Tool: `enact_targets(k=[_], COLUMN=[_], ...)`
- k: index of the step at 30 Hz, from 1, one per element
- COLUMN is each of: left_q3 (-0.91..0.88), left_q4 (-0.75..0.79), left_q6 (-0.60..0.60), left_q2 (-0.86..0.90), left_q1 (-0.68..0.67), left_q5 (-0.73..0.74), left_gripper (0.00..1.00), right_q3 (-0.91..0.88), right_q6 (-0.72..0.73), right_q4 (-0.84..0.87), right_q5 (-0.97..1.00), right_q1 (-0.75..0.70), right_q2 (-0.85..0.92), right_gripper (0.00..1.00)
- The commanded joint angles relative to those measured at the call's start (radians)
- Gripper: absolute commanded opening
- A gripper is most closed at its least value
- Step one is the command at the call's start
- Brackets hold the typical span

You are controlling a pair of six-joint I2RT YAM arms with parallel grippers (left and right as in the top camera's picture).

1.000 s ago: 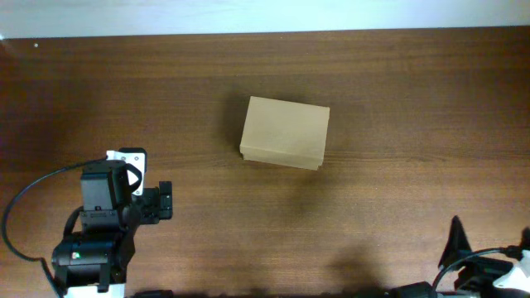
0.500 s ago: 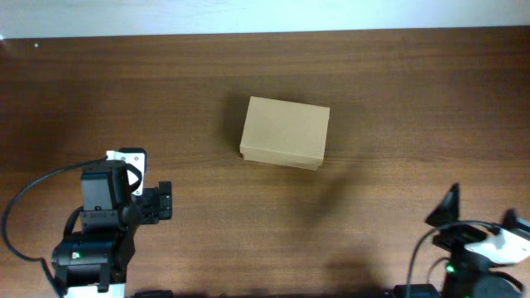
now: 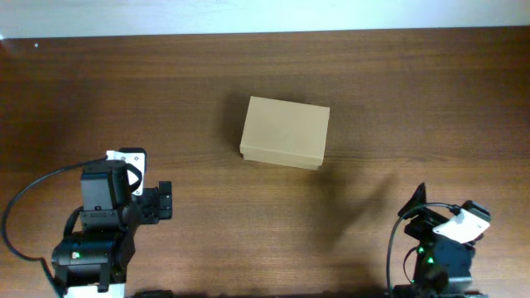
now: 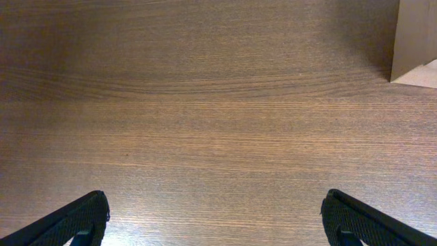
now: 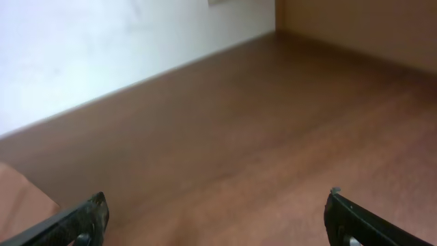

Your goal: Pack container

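The container (image 3: 285,132) is a small tan cardboard box, lid closed, lying at the middle of the wooden table (image 3: 373,91). Its corner shows at the top right of the left wrist view (image 4: 416,37). A blurred tan edge at the lower left of the right wrist view (image 5: 19,198) may be the same box. My left gripper (image 3: 146,187) is at the front left, open and empty (image 4: 215,213), well short of the box. My right gripper (image 3: 441,212) is at the front right, open and empty (image 5: 215,220), apart from the box.
A pale wall (image 5: 102,55) runs along the table's far edge (image 3: 265,33). A black cable (image 3: 21,203) loops beside the left arm. No other objects lie on the table.
My right arm has come down from the front right corner and swung left into view. The left arm and the box have not moved.
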Motion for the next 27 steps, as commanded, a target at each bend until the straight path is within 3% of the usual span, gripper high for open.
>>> enact_targets(k=[1,27], left_q3=[-0.003,-0.003], left_q4=[0.002,0.002], left_q6=[0.005,0.005], left_q2=[0.001,0.001], left_q1=[0.002,0.002], left_q5=[-0.011,-0.011], left_gripper=[1.00,1.00], right_q3=[-0.040,-0.074], right_q6=[0.014,0.014], right_q4=[0.003,0.011], right_q5=[-0.005,-0.005], right_q1=[-0.007,-0.007], right_q2=[-0.011,-0.010], right_gripper=[0.99,0.99])
